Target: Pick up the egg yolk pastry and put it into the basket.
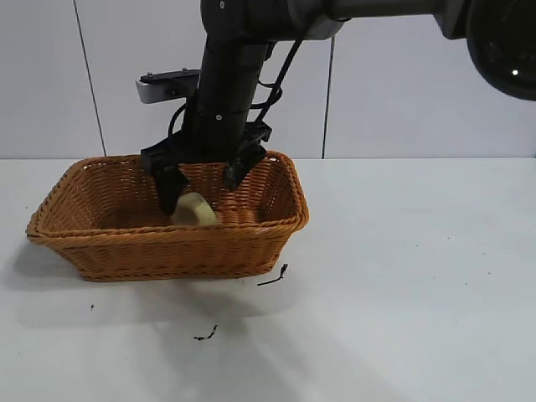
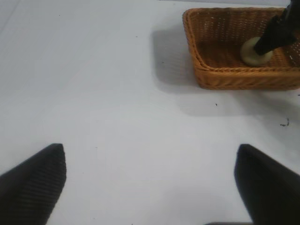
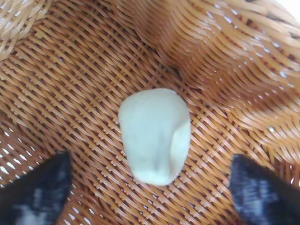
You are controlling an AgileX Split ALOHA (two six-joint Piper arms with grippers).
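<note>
The egg yolk pastry (image 3: 155,135) lies in the basket (image 1: 167,251); right tool (image 1: 203,182) wide above it

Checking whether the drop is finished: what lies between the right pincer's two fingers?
The egg yolk pastry lies between the open right pincer's fingers, touching neither, resting on the basket's woven floor. The right wrist view shows it best.

This looks like a robotics lab or test cell rather than a home. A bare white surface (image 1: 419,276) runs up to plain pale wall panels (image 1: 402,92) split by thin dark seams, and a black robot arm (image 1: 226,75) reaches down over a lone wicker basket (image 1: 100,251).
</note>
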